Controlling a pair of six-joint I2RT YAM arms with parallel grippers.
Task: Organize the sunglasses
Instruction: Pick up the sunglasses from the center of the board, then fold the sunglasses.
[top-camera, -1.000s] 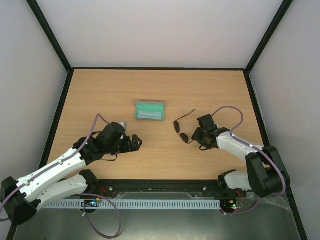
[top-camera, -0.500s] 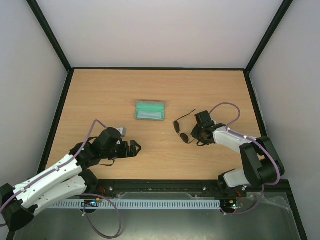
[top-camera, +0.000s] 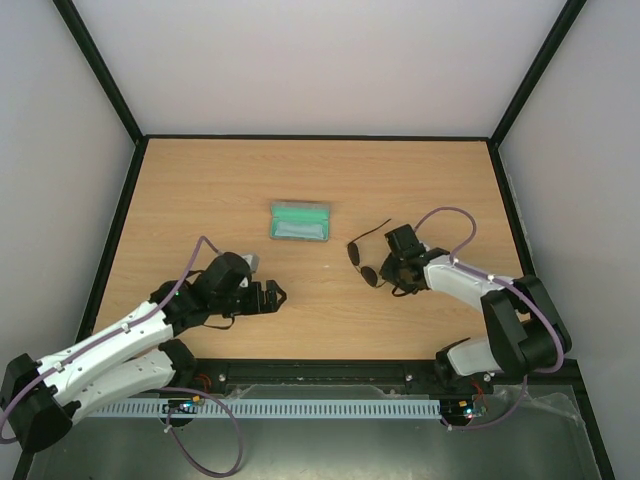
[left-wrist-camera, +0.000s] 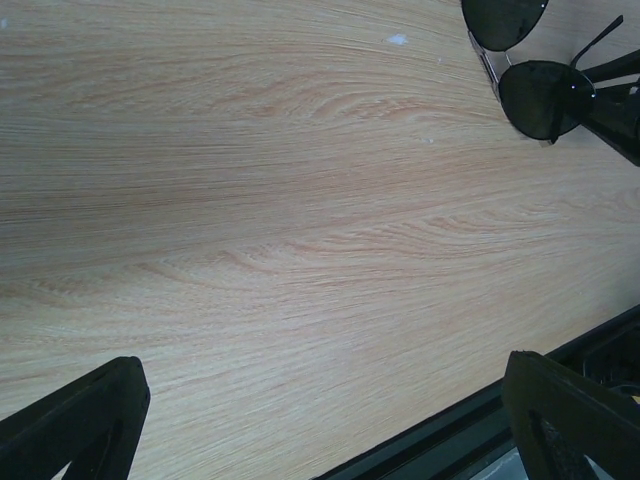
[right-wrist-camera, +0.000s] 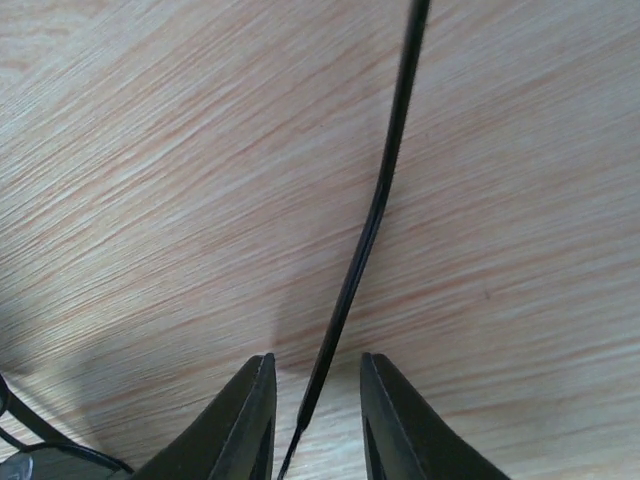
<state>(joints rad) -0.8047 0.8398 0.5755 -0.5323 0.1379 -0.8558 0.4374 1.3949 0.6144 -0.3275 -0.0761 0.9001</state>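
The sunglasses lie on the table right of centre, dark round lenses facing left, one slim temple arm sticking out toward the back. My right gripper is right against them on their right side. In the right wrist view its fingers are a little apart and straddle a thin black temple arm without pinching it. My left gripper is wide open and empty, low over bare wood at the front left. The left wrist view shows both lenses at the top right, far from its fingers.
A grey rectangular case with green lining lies open at the table's centre, behind and left of the sunglasses. The black front rail runs close below the left gripper. Black frame posts and white walls bound the table.
My right gripper has slid slightly left, closer onto the sunglasses. My left gripper has drawn back a little toward the front edge and stays open.
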